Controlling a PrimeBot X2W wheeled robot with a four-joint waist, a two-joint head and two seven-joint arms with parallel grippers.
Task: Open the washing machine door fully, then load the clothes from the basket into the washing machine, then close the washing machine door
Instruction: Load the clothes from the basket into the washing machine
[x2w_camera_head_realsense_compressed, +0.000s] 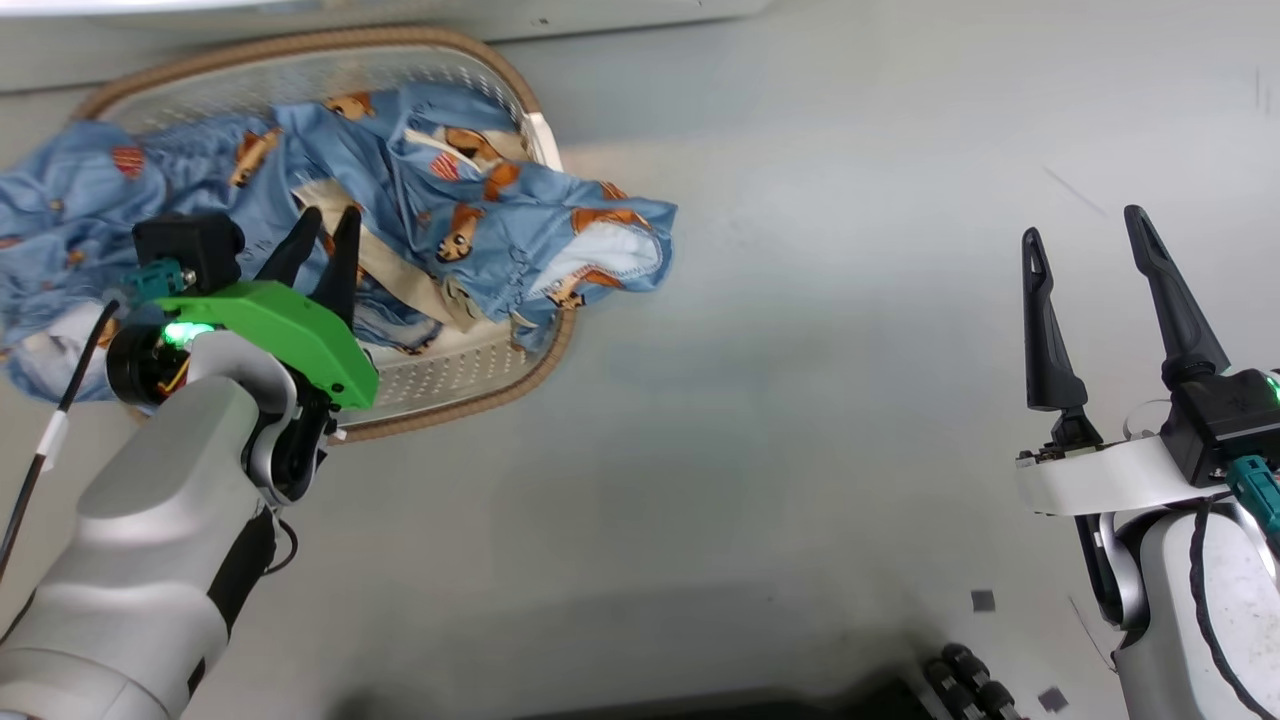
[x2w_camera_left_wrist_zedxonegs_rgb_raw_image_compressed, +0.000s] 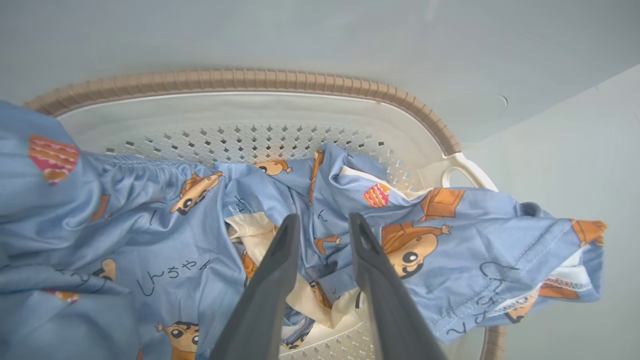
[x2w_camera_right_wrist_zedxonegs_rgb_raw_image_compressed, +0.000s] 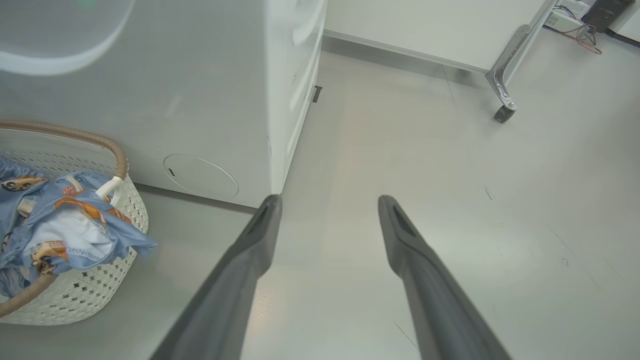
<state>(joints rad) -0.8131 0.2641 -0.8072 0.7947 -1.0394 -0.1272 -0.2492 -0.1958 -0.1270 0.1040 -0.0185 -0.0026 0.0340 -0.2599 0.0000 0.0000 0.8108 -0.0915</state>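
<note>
The left gripper hangs over the basket, and its two dark fingers point into the pile of clothes. The fingers are a little way apart with a thin gap between them, and nothing is pinched in that gap. In the left wrist view, the blue cloth with the cartoon figures lies right in front of the fingertips, next to a cream fold. I cannot tell if the tips touch the cloth. The clothes fill the middle of the basket and spill over its brown rim. One floppy part hangs out by the white handle on the robot's right side, and a bigger bunch spreads out over the rim on the left. The basket stands on the grey floor, just beside the front of the white washing machine, which has a small round flap low down. The right gripper is well apart from the basket, off to the right over the floor. Its fingers are spread wide and it holds nothing
</note>
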